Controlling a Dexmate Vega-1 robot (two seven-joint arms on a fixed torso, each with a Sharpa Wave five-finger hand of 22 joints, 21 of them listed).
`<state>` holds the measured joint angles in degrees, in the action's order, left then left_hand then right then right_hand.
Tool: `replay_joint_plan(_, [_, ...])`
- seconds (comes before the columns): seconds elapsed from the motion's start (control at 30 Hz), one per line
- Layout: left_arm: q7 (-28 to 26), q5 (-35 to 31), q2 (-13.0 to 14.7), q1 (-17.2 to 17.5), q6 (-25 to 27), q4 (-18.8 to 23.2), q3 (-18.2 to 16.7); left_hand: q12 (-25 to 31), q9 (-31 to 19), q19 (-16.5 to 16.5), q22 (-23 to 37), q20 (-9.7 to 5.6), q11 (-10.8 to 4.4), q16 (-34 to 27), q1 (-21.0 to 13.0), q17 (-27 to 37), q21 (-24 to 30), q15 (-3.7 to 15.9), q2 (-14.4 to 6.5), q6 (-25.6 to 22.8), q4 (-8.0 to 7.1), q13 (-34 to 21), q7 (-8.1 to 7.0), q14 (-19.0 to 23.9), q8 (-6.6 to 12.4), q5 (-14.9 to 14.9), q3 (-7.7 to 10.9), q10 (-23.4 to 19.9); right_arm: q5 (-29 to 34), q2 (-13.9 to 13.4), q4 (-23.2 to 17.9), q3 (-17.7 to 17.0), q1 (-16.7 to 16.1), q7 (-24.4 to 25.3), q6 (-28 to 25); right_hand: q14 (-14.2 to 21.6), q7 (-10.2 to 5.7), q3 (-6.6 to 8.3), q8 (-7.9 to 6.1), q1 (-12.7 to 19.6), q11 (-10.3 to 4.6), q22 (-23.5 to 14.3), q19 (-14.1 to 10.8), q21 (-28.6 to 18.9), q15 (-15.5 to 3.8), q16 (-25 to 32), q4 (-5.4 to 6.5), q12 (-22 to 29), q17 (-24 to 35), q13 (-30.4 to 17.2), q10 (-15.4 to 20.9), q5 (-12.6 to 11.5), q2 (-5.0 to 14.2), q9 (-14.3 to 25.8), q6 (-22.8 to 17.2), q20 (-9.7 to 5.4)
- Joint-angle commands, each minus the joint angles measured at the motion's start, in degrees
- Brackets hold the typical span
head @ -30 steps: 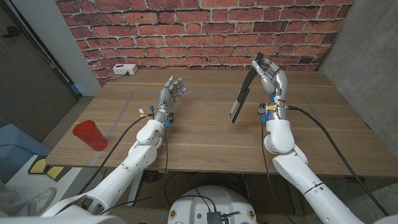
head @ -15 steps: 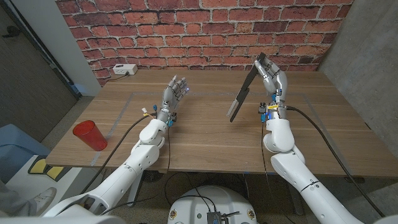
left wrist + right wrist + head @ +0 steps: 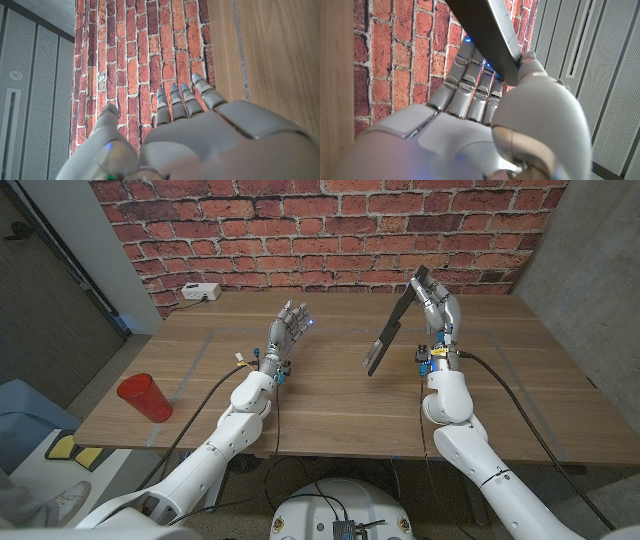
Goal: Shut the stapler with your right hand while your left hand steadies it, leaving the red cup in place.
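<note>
Right robot hand [image 3: 437,304] grips the long, dark, flat stapler [image 3: 392,330] aloft, tilted; left robot hand [image 3: 285,336] hovers unclenched.

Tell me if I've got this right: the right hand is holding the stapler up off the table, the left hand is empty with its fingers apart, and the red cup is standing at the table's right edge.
Not quite. The red cup stands near the table's left edge, as the head view shows. The rest holds: the right hand holds the stapler up off the table, and the left hand is empty with its fingers apart.
</note>
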<state>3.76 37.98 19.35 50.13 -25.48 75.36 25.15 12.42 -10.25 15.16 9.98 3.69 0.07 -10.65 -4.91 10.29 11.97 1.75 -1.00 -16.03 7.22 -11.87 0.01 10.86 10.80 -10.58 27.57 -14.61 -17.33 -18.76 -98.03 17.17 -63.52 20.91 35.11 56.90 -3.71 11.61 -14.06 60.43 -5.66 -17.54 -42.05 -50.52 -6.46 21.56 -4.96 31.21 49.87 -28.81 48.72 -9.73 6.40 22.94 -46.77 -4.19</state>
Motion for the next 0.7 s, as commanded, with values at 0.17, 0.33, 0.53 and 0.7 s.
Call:
replay_joint_plan(0.17, [2.67,-0.61,-1.20,-1.55,-0.98,-1.76,1.78,-0.36,-0.33,0.02,0.36,0.52,0.01,-0.37,0.05,0.13,0.10,-0.28,0.17,0.35,0.10,-0.13,-0.23,0.51,-0.18,-0.01,-0.36,0.51,-2.99,1.40,1.13,-0.46,0.49,-0.41,0.44,2.62,-3.12,11.26,0.13,2.63,-3.59,0.08,0.38,-0.70,-6.86,-0.27,-3.41,0.51,0.28,-0.33,3.32,-0.18,2.95,0.52,-2.64,-7.73])
replay_joint_plan(0.33, [2.73,-1.39,-1.35,-1.85,-1.29,-1.98,2.24,-0.41,-0.33,-0.23,0.33,0.68,0.00,-0.22,-1.60,0.07,-0.11,-0.42,0.31,1.31,1.19,-0.13,-0.52,0.31,-0.25,-0.03,0.15,0.85,-3.08,1.93,1.88,-0.50,0.80,-0.36,1.13,2.60,-3.45,11.35,0.13,2.55,-3.62,0.20,0.50,-1.05,-6.81,-0.41,-3.35,0.54,0.40,-0.29,3.46,-0.17,3.03,0.72,-2.62,-7.70])
replay_joint_plan(0.53, [2.70,-2.62,-1.04,-2.02,-1.24,-1.68,2.92,-0.42,-0.34,-0.55,0.30,0.71,-0.19,-0.07,-4.30,0.01,-0.36,-0.38,0.24,2.23,2.51,-0.13,-0.77,0.00,-0.16,0.02,1.06,1.18,-3.55,2.72,2.57,-0.55,1.27,-0.27,1.86,2.70,-3.43,11.40,0.15,2.49,-3.80,0.33,0.68,-1.37,-6.85,-0.50,-3.36,0.59,0.53,-0.42,3.41,-0.16,2.98,0.88,-2.64,-7.72])
replay_joint_plan(0.7, [3.71,-2.58,-1.20,-2.31,-1.65,-2.06,3.27,-0.54,-0.35,-1.14,0.29,0.73,-0.29,0.19,-5.80,-0.01,-0.63,-0.34,0.73,2.66,3.05,-0.14,-0.67,-0.75,-0.06,0.12,1.35,1.73,-4.04,2.90,3.15,-0.43,1.81,-0.83,2.21,2.74,-3.53,11.45,0.09,2.45,-3.81,0.44,0.83,-1.65,-6.84,-0.59,-3.37,0.63,0.65,-0.52,3.34,-0.16,2.95,1.09,-2.72,-7.74])
